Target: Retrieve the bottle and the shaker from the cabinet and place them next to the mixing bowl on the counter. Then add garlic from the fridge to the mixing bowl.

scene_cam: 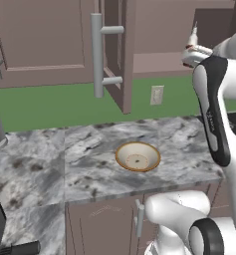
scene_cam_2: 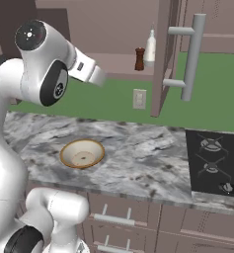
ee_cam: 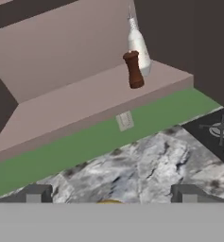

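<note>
Jaws spread wide, the gripper (ee_cam: pixel 111 194) faces the open cabinet (ee_cam: pixel 85 99), where bottle (ee_cam: pixel 138 47) and shaker (ee_cam: pixel 133 70) stand touching; reaching in to fetch one likely comes next

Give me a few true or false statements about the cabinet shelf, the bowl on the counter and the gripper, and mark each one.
1. The white glass bottle and the brown wooden shaker stand on the open cabinet shelf. True.
2. The tan round mixing bowl holds garlic. False: it is empty.
3. The gripper is shut on the shaker. False: its jaws stand open and hold nothing, apart from the shelf.
4. The bowl sits on the grey marble counter. True.
5. The black stovetop lies left of the bowl in the right base view. False: it lies to the right.
</note>
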Controlling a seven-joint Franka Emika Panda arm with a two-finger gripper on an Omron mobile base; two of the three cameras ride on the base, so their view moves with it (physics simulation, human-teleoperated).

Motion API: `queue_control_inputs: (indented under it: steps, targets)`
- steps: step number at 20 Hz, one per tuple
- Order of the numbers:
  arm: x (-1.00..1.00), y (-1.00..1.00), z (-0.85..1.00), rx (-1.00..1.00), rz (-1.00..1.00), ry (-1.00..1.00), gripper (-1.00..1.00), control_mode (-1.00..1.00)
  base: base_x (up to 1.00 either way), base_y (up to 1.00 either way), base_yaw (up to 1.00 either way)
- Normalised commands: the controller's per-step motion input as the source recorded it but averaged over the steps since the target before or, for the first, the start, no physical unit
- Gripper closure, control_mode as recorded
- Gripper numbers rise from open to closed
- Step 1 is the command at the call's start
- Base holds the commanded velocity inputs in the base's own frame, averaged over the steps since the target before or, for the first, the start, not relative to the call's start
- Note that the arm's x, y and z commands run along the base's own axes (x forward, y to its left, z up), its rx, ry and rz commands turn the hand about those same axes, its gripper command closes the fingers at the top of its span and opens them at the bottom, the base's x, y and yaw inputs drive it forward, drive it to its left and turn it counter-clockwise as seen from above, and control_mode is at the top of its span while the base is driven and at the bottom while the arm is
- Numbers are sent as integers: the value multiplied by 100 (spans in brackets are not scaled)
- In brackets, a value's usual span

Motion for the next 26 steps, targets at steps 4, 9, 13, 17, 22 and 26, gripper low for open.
queue_control_inputs:
  steps: [4,9,13,17,22,26]
  targets:
    - [0,0,17,-1,-4,-7,-100,-100,0,0,0]
    - [8,1,0,-15,-11,0,-100,-100,0,0,0]
    - [37,3,2,-25,-5,0,-100,-100,0,0,0]
    - [55,-6,2,-8,0,0,-100,-100,0,0,0]
    - [61,-38,-8,0,0,1,-100,-100,0,0,0]
    - [64,-42,-11,0,0,3,-100,-100,0,0,0]
